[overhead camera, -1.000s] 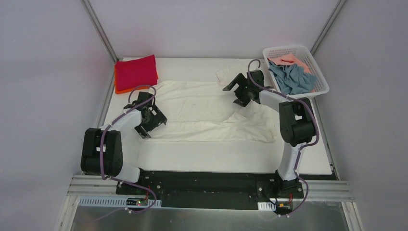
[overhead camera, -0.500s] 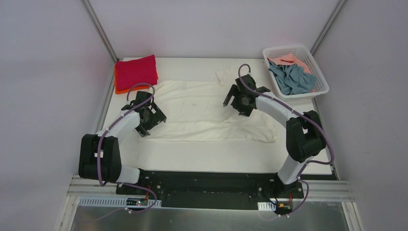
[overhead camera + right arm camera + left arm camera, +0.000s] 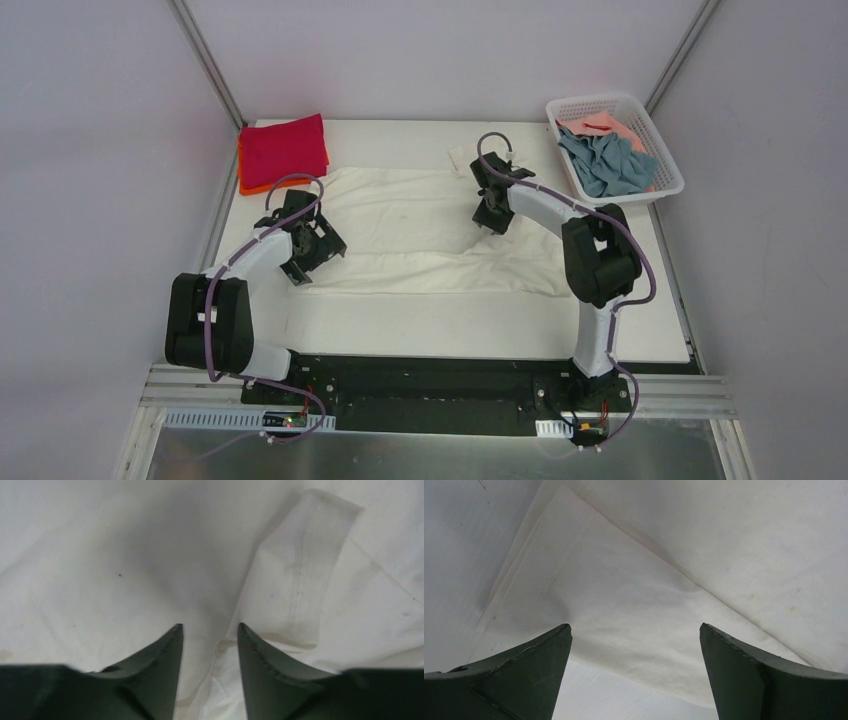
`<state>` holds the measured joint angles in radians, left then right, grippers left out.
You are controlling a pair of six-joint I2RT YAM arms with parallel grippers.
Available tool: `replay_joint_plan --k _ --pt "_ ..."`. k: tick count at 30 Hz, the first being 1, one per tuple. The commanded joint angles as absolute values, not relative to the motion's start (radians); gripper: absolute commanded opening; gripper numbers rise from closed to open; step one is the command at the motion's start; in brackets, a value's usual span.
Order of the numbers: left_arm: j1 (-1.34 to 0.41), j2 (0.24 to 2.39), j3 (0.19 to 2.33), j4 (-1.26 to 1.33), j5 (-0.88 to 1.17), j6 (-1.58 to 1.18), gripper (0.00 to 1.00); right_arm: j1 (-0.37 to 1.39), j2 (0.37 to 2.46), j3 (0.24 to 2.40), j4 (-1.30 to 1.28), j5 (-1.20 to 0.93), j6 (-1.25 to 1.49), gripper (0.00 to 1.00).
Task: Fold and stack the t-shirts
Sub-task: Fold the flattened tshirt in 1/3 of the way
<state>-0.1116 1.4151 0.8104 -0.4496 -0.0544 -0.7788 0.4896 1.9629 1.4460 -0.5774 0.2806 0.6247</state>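
The large cream-white t-shirt point(image 3: 420, 225) lies spread flat across the middle of the table. My left gripper point(image 3: 320, 260) hangs open over its left end. In the left wrist view a folded corner of the cloth point(image 3: 624, 610) lies below my left gripper point(image 3: 635, 630), with nothing between the fingers. My right gripper point(image 3: 490, 222) points down onto the shirt's upper right part. Seen from the right wrist, that gripper point(image 3: 210, 627) has its jaws narrowed to a small gap astride a raised fold of the cloth point(image 3: 295, 595). A folded crimson red t-shirt point(image 3: 283, 148) rests on an orange one point(image 3: 250, 186) at the back left.
A white mesh basket point(image 3: 600, 103) stands at the back right corner with a grey-blue t-shirt point(image 3: 605, 165) and a salmon pink one point(image 3: 610, 127) crumpled inside. A strip of bare table point(image 3: 450, 325) runs along the front, near the arm bases.
My right gripper has moved toward the front from beside the basket, come down onto the white shirt and narrowed its jaws. The shirt's right end lies much as before. My left gripper has barely moved.
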Motion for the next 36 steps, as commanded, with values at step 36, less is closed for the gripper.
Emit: replay_joint_plan --k 36 --pt "-0.113 1.428 0.842 -0.459 -0.076 -0.76 0.99 0.574 2.094 1.752 -0.596 0.331 0.52 0.24"
